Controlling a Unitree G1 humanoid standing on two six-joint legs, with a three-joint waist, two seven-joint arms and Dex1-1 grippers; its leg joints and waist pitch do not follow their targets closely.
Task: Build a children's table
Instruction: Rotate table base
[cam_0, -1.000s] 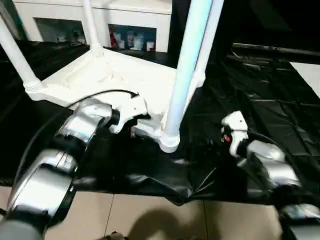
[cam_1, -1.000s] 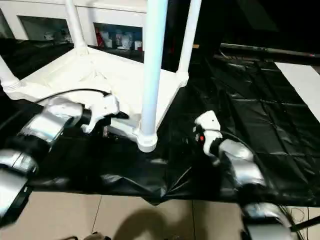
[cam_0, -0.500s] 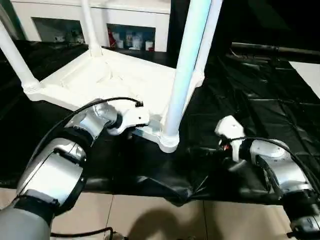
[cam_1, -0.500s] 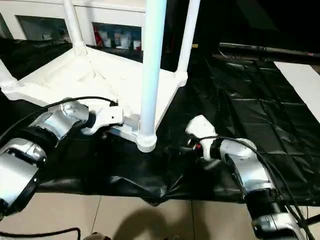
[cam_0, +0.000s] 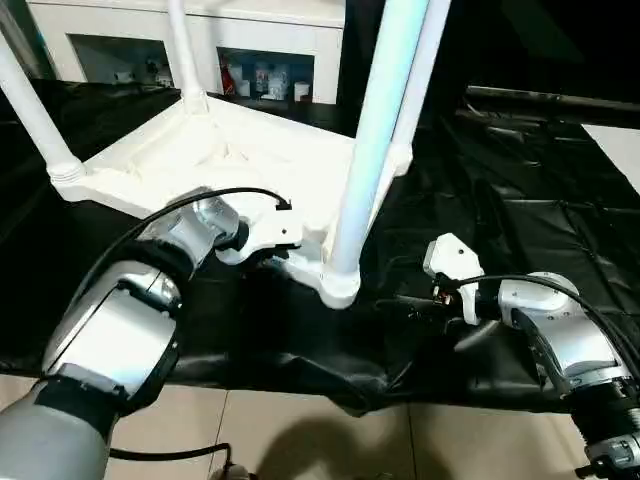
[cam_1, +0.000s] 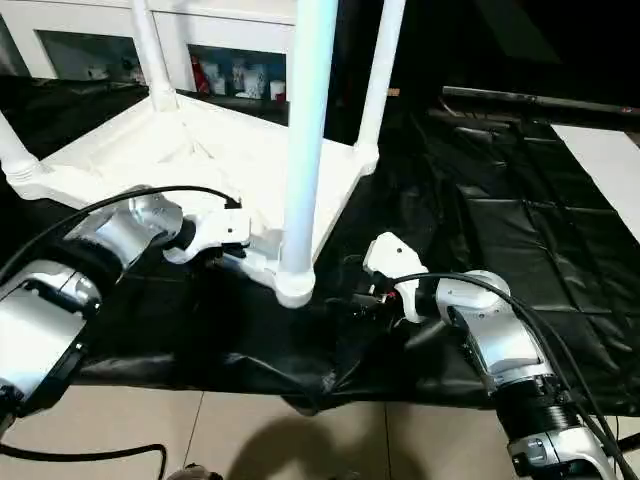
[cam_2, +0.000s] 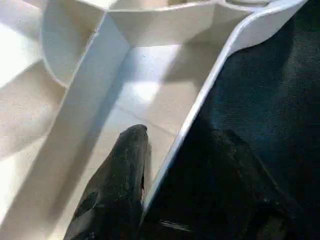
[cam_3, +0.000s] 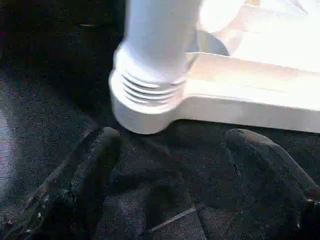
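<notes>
Straddling the thin rim of the upturned white plastic children's table (cam_0: 240, 165) w/ one black finger (cam_2: 120, 180) inside and one outside, the left pincer (cam_2: 165, 185) isn't visibly clamped, so a tug could slip off or tip the near white tube leg (cam_0: 372, 130). Table lies legs-up on the black-sheeted surface (cam_0: 520, 210). Right pincer (cam_3: 170, 175) is spread, just short of the near ribbed corner socket (cam_3: 147, 107), not touching.
</notes>
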